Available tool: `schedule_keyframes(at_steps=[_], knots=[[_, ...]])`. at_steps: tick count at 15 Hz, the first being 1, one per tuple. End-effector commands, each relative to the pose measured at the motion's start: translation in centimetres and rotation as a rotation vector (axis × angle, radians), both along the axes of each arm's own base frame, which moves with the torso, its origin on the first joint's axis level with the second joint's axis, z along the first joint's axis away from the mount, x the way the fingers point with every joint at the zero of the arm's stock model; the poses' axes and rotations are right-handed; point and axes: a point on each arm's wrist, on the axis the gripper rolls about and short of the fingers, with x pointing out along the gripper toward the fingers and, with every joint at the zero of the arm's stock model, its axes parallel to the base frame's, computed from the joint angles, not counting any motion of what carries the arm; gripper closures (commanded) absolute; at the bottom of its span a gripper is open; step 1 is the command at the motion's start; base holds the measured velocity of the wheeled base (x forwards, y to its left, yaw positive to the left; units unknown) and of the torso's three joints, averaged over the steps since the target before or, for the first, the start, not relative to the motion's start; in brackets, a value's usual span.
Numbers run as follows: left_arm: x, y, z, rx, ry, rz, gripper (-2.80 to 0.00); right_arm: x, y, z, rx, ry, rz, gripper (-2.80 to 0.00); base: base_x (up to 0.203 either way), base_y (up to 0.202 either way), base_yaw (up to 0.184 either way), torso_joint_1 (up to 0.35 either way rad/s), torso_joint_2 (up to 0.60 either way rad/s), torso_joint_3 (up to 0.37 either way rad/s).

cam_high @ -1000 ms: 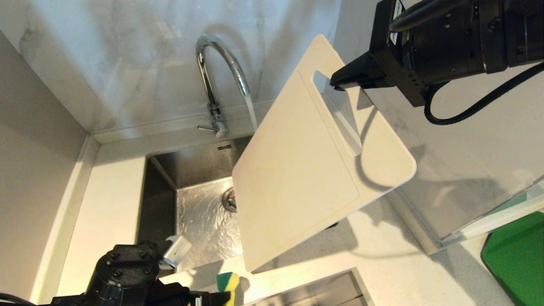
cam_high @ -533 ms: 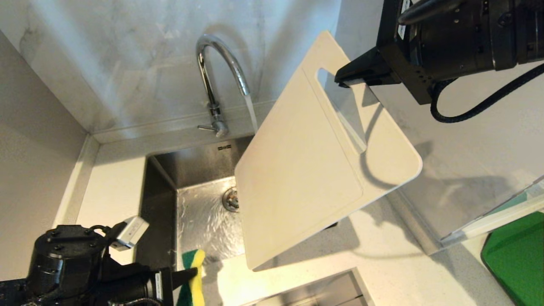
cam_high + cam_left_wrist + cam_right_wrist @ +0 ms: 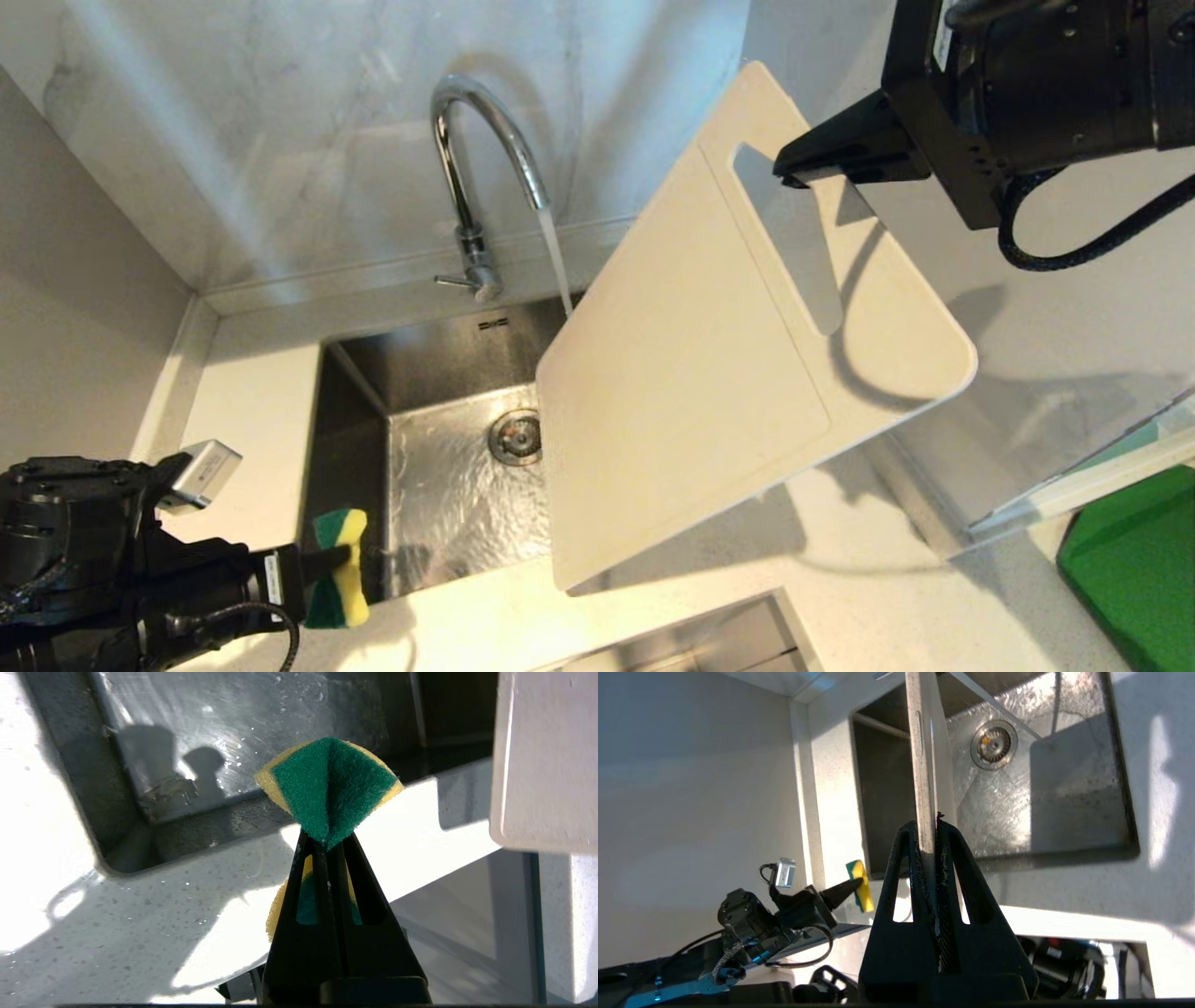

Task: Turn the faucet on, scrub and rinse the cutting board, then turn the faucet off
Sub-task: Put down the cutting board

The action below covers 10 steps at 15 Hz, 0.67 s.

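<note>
Fingers of right gripper (image 3: 794,173) clamp cutting board (image 3: 709,373); left gripper (image 3: 341,565) pinches sponge (image 3: 338,569); no legible writing.

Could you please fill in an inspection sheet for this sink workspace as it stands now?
Surface: pale speckled counter around a wet steel sink.
Job's things: faucet running; cutting board held tilted over the sink's right edge.
Clutter: green mat at far right.
Grippers: left gripper shut on sponge; right gripper shut on the board's handle end.
Cables: black cable looping under the right wrist.
Surroundings: marble backsplash.
</note>
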Motion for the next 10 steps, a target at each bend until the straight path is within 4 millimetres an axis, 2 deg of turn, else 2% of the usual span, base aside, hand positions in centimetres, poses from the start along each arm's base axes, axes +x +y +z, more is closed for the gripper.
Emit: schedule_keyframes(at_steps=[1,4,8,10], knots=[[-0.1,0.2,0.2,-0.01,-0.009,0.01,0.0,-1.4,-0.9,0.0,0.014,0.013,-0.016,0.0,0.0,0.0,0.0,0.0,0.0,0.0],[-0.2,0.3,0.1,-0.011,-0.004,0.007,0.0,-2.1,-2.3,-0.4,0.029,0.043,-0.109,0.0,0.0,0.0,0.0,0.0,0.0,0.0],[-0.6,0.1,0.1,-0.014,-0.005,-0.007,0.0,-2.5,-2.9,-1.2,0.077,0.104,-0.297,0.0,0.0,0.0,0.0,0.0,0.0,0.0],[-0.6,0.1,0.0,-0.015,-0.003,-0.008,0.0,-3.4,-3.3,-1.2,0.13,0.128,-0.334,0.0,0.0,0.0,0.0,0.0,0.0,0.0]])
